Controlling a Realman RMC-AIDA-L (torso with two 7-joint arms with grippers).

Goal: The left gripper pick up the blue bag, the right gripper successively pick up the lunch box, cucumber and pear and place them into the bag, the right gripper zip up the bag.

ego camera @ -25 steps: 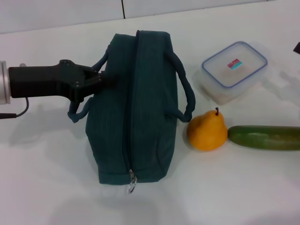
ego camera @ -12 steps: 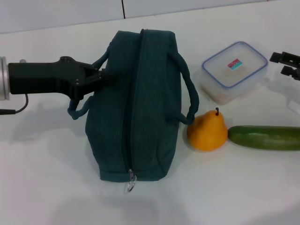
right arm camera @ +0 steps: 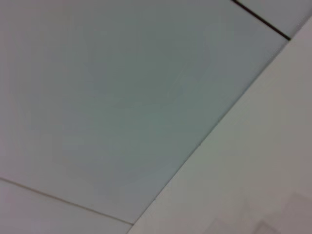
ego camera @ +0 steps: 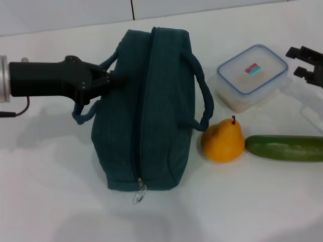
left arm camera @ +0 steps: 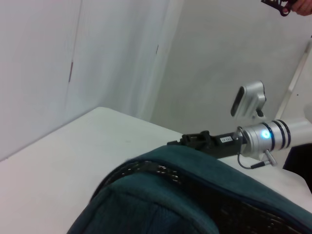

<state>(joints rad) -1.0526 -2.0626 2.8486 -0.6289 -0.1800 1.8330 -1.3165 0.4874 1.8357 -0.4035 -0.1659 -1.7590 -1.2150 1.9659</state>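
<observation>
The blue bag (ego camera: pixel 151 111) stands in the middle of the table, zipper open, with the ring pull (ego camera: pixel 140 194) at its near end. My left gripper (ego camera: pixel 112 80) comes in from the left and is shut on the bag's left side. The bag's top also shows in the left wrist view (left arm camera: pixel 170 200). The lunch box (ego camera: pixel 252 74) lies to the bag's right, lid on. The pear (ego camera: pixel 223 141) and the cucumber (ego camera: pixel 285 147) lie in front of it. My right gripper (ego camera: pixel 303 61) is open at the right edge, just right of the lunch box, and appears far off in the left wrist view (left arm camera: pixel 192 141).
The white table (ego camera: pixel 50 191) meets a pale wall (ego camera: pixel 65 15) at the back. The bag's right handle (ego camera: pixel 204 101) hangs close to the pear. The right wrist view shows only wall and table top (right arm camera: pixel 253 161).
The left gripper has raised the bag's left side a little and the bag has shifted slightly to the right. The right gripper has come into view at the right edge beside the lunch box.
</observation>
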